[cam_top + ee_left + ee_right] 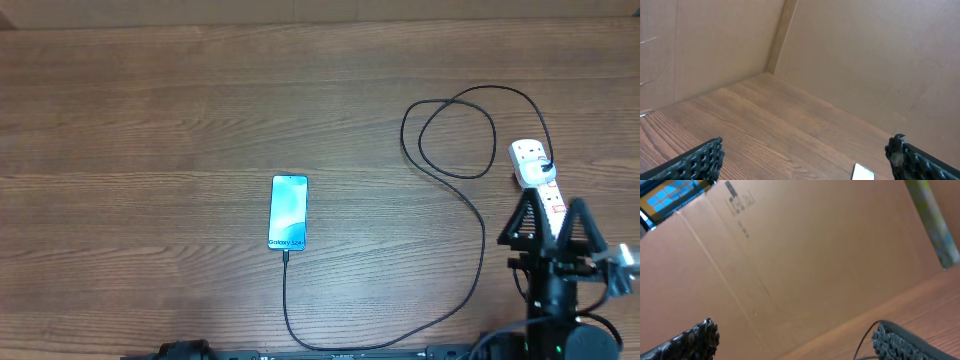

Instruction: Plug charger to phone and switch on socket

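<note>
Overhead, the slim rectangular smartphone with a lit pale-blue screen [288, 210] was seen lying mid-bench [150, 120], with the long thin black charger cable [470, 290] apparently plugged in at its near end. The small white plastic power strip [532, 162] lay far right, its long axis running away from the right hand [553, 200], which was spread wide and empty over its near end. The right arm was judged much the nearer.

In the left wrist view, the left hand [806, 144] was shown wide open, nothing held.

In the right wrist view, wide-set empty fingers [690, 340] were shown; the strip was hidden.
</note>
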Available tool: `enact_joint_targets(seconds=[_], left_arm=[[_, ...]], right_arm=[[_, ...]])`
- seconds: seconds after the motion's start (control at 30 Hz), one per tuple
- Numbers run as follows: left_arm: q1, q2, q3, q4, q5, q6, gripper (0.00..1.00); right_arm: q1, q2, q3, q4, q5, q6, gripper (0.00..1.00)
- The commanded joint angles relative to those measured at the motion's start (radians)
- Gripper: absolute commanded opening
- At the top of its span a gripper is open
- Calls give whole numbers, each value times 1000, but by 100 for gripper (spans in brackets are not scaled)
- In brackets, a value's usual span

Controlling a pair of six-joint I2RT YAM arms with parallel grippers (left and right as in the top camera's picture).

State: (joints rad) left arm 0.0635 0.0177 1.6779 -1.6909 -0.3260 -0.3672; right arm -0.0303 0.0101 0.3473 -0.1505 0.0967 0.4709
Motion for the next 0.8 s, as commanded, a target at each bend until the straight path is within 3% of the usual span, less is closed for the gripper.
enact_joint_targets(seconds=[0.0,0.2,0.47,0.77], left_arm=[[2,-13,0,2,-6,-3,100],[2,-13,0,2,-6,-3,100],[2,-13,0,2,-6,-3,99],[2,-13,0,2,-6,-3,99]], right_arm=[[6,-6,-69,80,-13,-2,100],[8,-6,-219,214,-13,-3,100],[8,-6,-333,251,-13,-3,100],[8,-6,-340,69,-13,-4,100]])
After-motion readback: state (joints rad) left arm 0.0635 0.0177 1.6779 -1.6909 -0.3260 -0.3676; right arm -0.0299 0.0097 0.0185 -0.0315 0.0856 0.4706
